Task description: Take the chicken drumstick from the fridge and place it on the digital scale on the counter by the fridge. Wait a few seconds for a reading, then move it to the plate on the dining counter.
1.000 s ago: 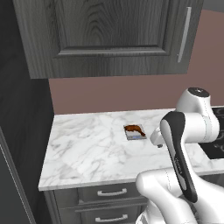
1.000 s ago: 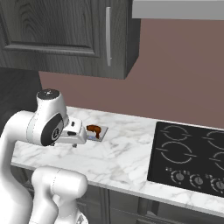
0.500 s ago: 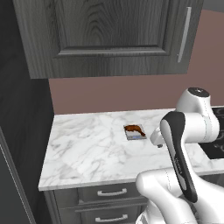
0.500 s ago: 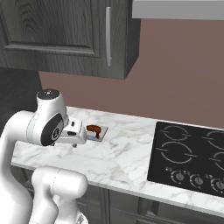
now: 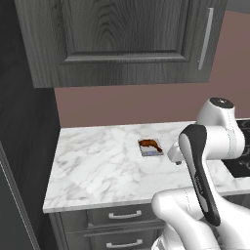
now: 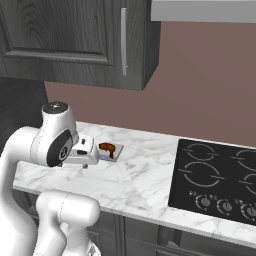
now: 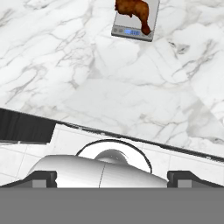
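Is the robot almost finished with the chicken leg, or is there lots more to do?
About halfway. Done: the chicken drumstick lies on the digital scale, whose display glows blue. Now: the end effector is back from it, open and holding nothing, seemingly waiting. Left: carrying the drumstick to the plate.

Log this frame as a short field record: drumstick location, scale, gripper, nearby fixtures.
drumstick: chicken drumstick lies on the digital scale, thin bone end toward the display strip
scale: on the marble counter, display lit blue
gripper: drawn back from the scale, holding nothing; fingers wide apart
fixtures: stovetop to the right, dark cabinet above
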Controlling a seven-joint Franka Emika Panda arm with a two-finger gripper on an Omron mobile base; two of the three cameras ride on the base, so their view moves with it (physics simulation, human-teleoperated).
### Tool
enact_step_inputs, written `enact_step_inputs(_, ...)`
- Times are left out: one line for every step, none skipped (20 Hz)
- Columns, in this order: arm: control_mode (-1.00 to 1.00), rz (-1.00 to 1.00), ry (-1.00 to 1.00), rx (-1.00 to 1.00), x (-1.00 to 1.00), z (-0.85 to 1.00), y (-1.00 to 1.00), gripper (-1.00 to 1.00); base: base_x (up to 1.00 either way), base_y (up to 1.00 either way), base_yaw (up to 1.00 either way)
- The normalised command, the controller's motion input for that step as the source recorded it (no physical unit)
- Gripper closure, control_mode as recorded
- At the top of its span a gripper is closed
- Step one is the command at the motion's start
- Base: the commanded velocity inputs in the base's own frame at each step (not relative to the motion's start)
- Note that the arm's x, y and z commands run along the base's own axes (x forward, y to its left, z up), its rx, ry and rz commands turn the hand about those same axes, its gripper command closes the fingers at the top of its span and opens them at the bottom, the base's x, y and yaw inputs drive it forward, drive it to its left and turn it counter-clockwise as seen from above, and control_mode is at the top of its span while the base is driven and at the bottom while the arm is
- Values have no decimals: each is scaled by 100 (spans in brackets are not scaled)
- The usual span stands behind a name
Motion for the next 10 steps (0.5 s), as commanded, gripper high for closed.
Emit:
enact_step_inputs(-100, 0, 0, 0, 0, 0, 0, -100, 0, 0, 0)
enact_step_inputs(-100, 0, 0, 0, 0, 0, 0, -100, 0, 0, 0)
enact_step_inputs(-100, 0, 0, 0, 0, 0, 0, -100, 0, 0, 0)
enact_step_inputs(-100, 0, 0, 0, 0, 0, 0, -100, 0, 0, 0)
enact_step_inputs(-100, 0, 0, 0, 0, 0, 0, -100, 0, 0, 0)
enact_step_inputs(-100, 0, 0, 0, 0, 0, 0, -100, 0, 0, 0)
enact_step_inputs(-100, 0, 0, 0, 0, 0, 0, -100, 0, 0, 0)
enact_step_inputs(-100, 0, 0, 0, 0, 0, 0, -100, 0, 0, 0)
enact_step_inputs(-100, 0, 0, 0, 22, 0, 0, -100, 0, 0, 0)
enact_step_inputs(-100, 0, 0, 0, 48, -9, 0, -100, 0, 0, 0)
